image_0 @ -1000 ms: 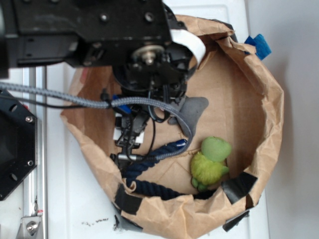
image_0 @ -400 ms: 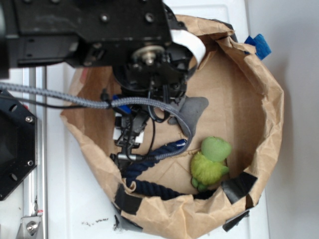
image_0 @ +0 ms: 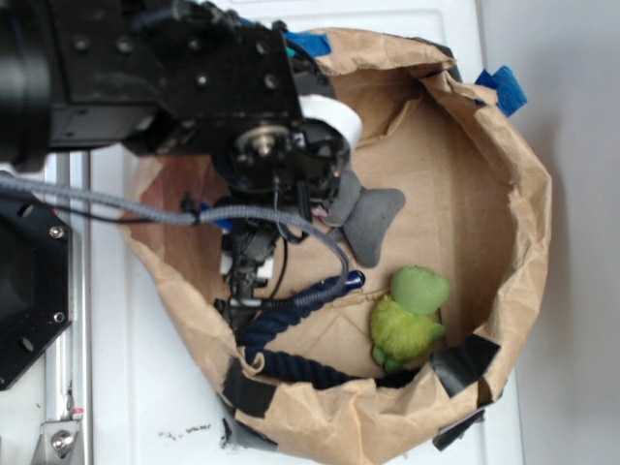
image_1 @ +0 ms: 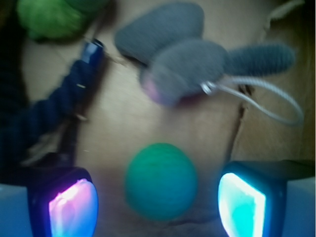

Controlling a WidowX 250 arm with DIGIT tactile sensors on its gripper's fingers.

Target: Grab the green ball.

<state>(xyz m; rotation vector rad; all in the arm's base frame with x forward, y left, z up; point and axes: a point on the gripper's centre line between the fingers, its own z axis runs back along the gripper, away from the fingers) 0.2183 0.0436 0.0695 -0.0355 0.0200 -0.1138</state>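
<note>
hand (image_1: 157, 205) spread, apparently straddling green ball (image_1: 160, 180)

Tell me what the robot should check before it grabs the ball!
1. Ball sits between the fingers: ok.
2. Gripper is open, wider than the ball: ok.
3. Fingers touching the ball: not yet, gaps on both sides.
4. Grey plush is clear of the ball: ok.
5. Rope is clear of the left finger: cannot tell, it lies very close.
6. Gripper low enough to close: cannot tell.
</note>
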